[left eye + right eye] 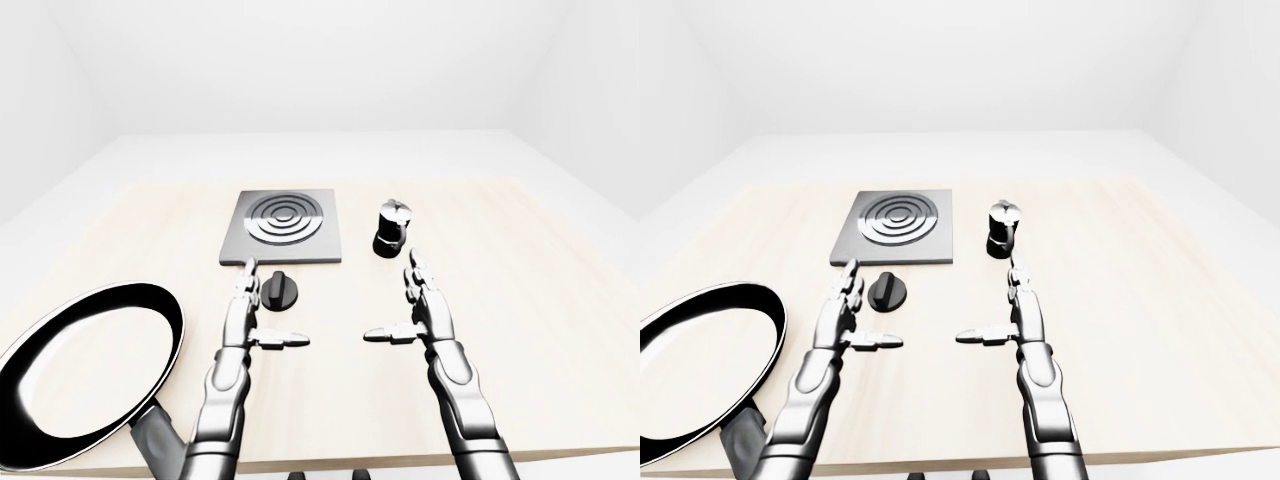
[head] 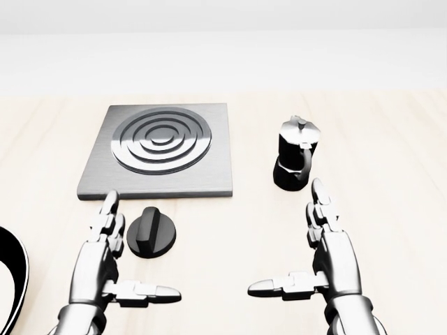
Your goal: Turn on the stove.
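Observation:
A grey square stove plate (image 2: 160, 150) with concentric rings lies on the pale wooden table at upper left in the head view. Its round black knob (image 2: 151, 232) sits on the table just below the plate. My left hand (image 2: 115, 265) is open, fingers straight, just left of the knob and apart from it, thumb pointing right. My right hand (image 2: 307, 262) is open and empty at the right, below the moka pot, thumb pointing left.
A black moka pot (image 2: 296, 153) stands right of the stove plate, just above my right fingertips. A large black frying pan (image 1: 85, 370) lies at the lower left of the table (image 1: 560, 330), its handle over the near edge.

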`<state>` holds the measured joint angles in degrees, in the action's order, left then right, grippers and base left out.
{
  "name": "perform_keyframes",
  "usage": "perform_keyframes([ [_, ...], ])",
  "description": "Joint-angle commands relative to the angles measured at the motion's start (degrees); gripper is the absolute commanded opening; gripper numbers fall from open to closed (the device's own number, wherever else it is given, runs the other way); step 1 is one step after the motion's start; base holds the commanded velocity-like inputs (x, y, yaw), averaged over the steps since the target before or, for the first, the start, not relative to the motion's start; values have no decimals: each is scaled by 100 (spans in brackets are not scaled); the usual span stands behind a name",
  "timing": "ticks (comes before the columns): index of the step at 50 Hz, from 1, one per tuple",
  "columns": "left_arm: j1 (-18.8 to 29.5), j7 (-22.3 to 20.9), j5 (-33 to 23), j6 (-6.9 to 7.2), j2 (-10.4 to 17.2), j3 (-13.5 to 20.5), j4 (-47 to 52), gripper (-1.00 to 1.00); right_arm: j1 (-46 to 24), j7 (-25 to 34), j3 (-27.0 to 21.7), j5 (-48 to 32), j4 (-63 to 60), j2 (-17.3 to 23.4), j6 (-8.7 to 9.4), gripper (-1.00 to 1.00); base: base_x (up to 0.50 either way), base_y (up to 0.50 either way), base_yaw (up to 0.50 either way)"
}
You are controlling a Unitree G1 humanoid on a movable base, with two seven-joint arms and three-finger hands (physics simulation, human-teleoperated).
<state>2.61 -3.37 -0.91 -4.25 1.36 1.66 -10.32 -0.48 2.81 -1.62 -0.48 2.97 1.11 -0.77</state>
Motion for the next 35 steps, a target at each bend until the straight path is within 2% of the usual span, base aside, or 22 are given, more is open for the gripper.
perform_keyframes([
  [1, 132, -3, -6, -75, 13, 10, -464, 100, -17, 2, -7, -1, 91, 2, -56, 100, 0, 0, 0],
  [6, 194, 10, -19, -75, 20, 9, -623, 100, -17, -10, -7, 2, 24, 1, 18, 100, 0, 0, 0],
  [7, 95, 25, -39, 172, 2, -35, -199, 100, -18, -11, -5, 1, 18, 1, 29, 100, 0, 0, 0],
  [8, 57, 31, -50, 308, -7, -53, -33, 100, -22, -12, -5, 1, 18, 0, 35, 100, 0, 0, 0],
  [10, 48, 40, -71, 376, -12, -60, 25, 100, -32, -14, -10, 2, 62, 2, -1, 100, 0, 0, 0],
  [12, 70, 43, -80, 344, -12, -56, -46, 100, -43, -15, -10, 0, 104, 2, -25, 100, 0, 0, 0],
  [20, 44, 75, -143, 437, -25, -85, 36, 100, -14, -12, 5, -6, 23, 0, 21, 100, 0, 0, 0],
  [22, 45, 63, -136, 423, -25, -82, 12, 100, -7, -12, 9, -8, -23, -2, 59, 100, 0, 0, 0],
  [26, 46, 64, -161, 398, -37, -105, -47, 100, -14, -7, 8, -11, 37, -2, 7, 100, 0, 0, 0],
  [29, 75, 58, -157, 364, -26, -87, -131, 100, -8, -4, 9, -10, 18, -3, 23, 100, 0, 0, 0],
  [35, 140, 67, -135, 198, -19, -57, -450, 100, -5, 7, 10, -13, 61, -1, -26, 100, 0, 0, 0],
])
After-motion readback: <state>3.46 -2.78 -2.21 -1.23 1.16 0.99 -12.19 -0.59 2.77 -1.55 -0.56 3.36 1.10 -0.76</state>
